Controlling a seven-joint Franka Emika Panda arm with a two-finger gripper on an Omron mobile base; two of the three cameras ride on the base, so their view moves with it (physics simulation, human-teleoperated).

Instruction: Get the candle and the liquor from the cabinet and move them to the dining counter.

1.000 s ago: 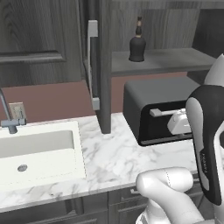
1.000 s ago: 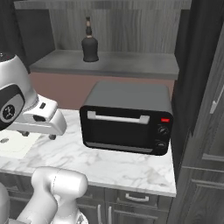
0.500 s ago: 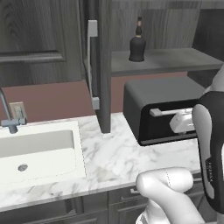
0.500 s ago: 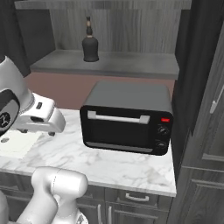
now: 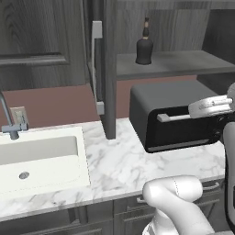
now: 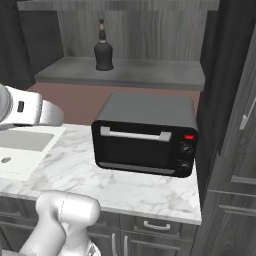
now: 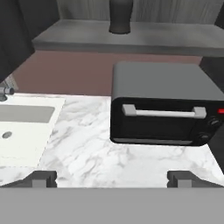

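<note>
1. The gripper (image 7: 112,178) is seen with its jaws spread wide and empty, held above the marble worktop (image 7: 100,148).
2. The liquor (image 5: 144,47) is stood upright on the open cabinet (image 5: 110,69) shelf, above a black toaster oven (image 6: 145,135).
3. A white sink (image 5: 39,158) is set into the worktop, left of the oven.

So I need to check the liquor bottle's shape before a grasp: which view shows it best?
The right base view: the liquor stands whole and unobstructed on the cabinet shelf. The left base view also shows it whole, from farther aside. The hand view cuts off its neck.
</note>
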